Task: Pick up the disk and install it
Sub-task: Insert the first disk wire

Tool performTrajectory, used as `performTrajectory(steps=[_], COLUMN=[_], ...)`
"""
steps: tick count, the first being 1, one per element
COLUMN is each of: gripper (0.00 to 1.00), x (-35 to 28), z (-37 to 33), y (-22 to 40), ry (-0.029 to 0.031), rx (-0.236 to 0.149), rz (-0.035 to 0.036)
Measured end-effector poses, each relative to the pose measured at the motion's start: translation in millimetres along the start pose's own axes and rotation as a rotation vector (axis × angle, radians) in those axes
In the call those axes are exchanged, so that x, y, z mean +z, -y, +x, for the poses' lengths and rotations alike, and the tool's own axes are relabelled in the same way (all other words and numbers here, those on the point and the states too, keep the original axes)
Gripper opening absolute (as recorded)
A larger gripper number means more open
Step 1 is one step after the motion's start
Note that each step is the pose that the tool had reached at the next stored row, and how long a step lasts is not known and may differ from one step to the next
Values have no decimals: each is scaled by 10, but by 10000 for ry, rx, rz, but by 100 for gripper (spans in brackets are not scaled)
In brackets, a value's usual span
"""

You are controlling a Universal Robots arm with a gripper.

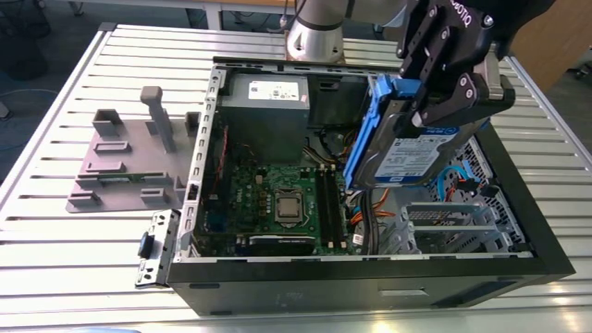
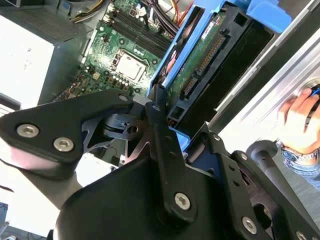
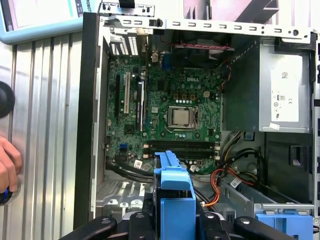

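The exterior view looks down slantwise on the open computer case [image 1: 370, 277] from nearby. Both wrist views look into it from close above, sharing its motherboard [image 3: 165, 117].

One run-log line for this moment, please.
tool: shut on disk | disk: lifted, tilted, above open computer case | motherboard exposed | hand on table beside case

A white and blue label [image 1: 414, 154] stands on the disk [image 1: 398, 163]; its print is too small to read. A white sticker [image 1: 274, 90] with fine print lies on the power supply [image 1: 268, 104], at the far side of the case [image 1: 370, 284]. White lettering [image 1: 459, 10] runs along the gripper [image 1: 437, 114]. In the first wrist view, a small white wordmark [image 3: 191, 79] sits on the board [image 3: 160, 115].
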State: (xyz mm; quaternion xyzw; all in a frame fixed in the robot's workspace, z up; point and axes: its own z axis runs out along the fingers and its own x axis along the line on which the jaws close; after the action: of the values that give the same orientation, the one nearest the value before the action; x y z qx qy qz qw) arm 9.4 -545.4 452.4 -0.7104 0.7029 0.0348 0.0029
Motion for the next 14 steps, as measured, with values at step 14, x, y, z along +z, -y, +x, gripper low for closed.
performTrajectory(steps=[14], gripper=[37], x=[-2], z=[68], y=[17], ry=[-2], rx=[1], rz=[0])
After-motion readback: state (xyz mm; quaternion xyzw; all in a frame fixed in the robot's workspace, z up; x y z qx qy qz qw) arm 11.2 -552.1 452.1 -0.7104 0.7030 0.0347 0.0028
